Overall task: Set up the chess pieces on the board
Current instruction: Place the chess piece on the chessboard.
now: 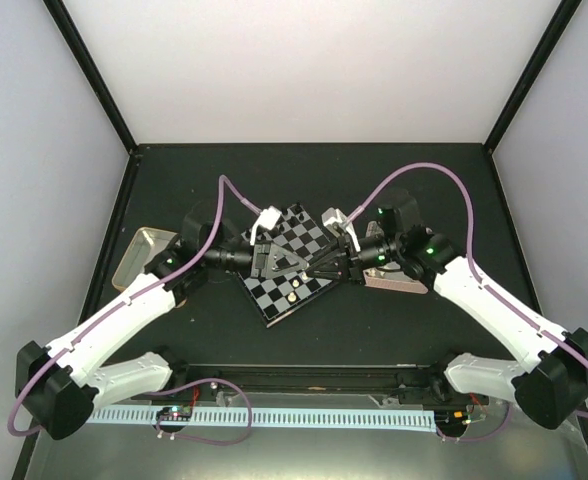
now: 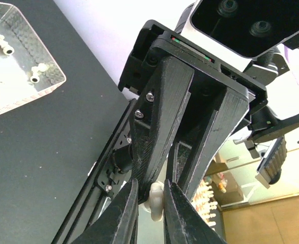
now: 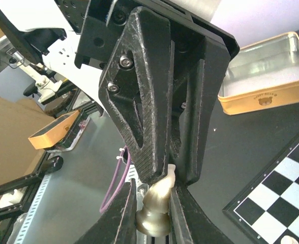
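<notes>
1. Table (image 1: 424,180): dark top, carrying everything below.
2. Board (image 1: 309,235): small chessboard of black and pale squares, set cornerwise at the middle of the table, between my two arms.
3. Metal tin (image 1: 137,255): open, gold-sided, on the table to the left of the board and apart from it.
4. Tray (image 2: 17,66): pale and perforated, to the right of the board, partly under my right arm. It holds several loose cream pieces (image 2: 36,76).
5. Left gripper (image 2: 153,190): reaches in from the left over the middle of the board. Its fingers are nearly together, pinching the narrow upper end of item 7.
6. Right gripper (image 3: 153,198): reaches in from the right, tip to tip with the left one. Its fingers are likewise narrowed, pressing on both sides of the wide foot of item 7.
7. Cream chess piece (image 3: 157,206): one chessman, kind not clear, held by both my grippers at once and lifted clear above the board's centre.
8. Cream pieces on the board (image 1: 292,296): a few standing on the near part of the board. The other squares are mostly in view, with only a band across the middle hidden by my grippers.
</notes>
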